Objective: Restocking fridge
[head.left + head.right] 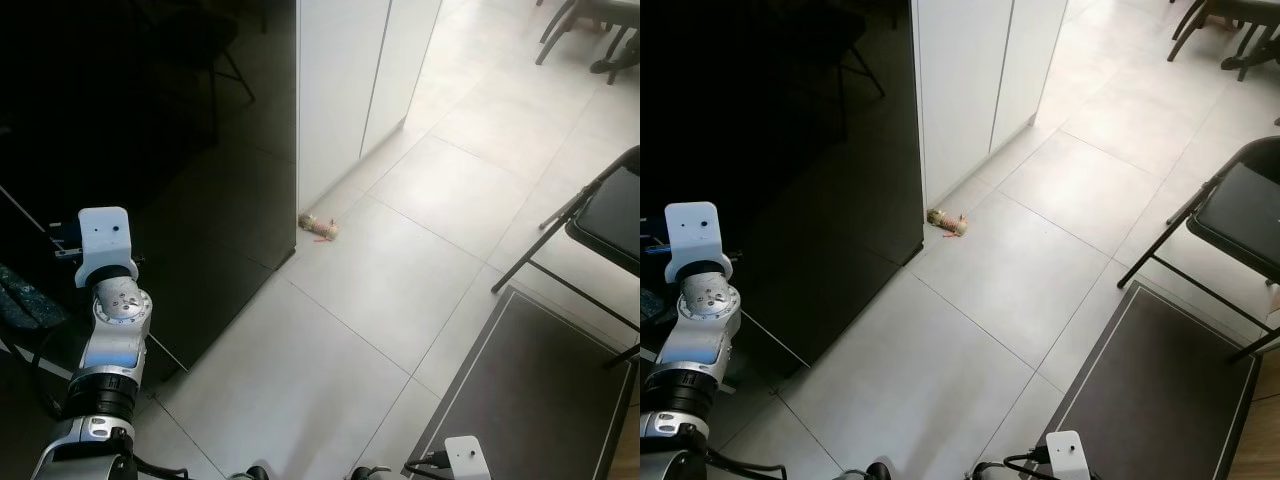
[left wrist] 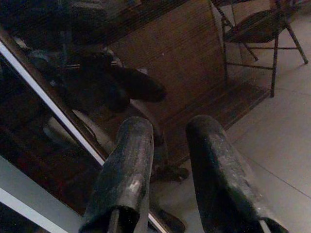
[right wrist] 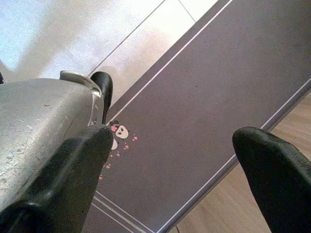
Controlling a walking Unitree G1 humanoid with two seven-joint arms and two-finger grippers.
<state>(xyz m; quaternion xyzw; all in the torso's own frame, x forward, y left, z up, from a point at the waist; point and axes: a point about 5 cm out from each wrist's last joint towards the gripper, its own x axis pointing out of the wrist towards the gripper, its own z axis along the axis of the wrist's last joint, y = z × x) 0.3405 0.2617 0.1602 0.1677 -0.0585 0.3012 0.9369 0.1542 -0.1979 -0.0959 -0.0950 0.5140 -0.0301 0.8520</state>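
**Left arm raised at the dark fridge front, right end effector spread over the mat**

In the head views, you are looking down at a glossy black fridge standing closed on your left, with white cabinet panels right beside it. Your left arm is rising in front of the dark panel. A small brownish object is lying on the pale tiled floor, just at the fridge's lower corner; what it is cannot be told. A black folding chair is standing to your right, with a dark grey mat beneath and before it.

In the left wrist view, your left end effector is pointing at the reflective fridge front, its two black fingers sitting slightly apart and grasping nothing. The chair is mirrored in the panel.

In the right wrist view, your right end effector is hanging released, fingers spread wide and empty, above the grey mat with its thin pale border lines and a small pink-and-white print.
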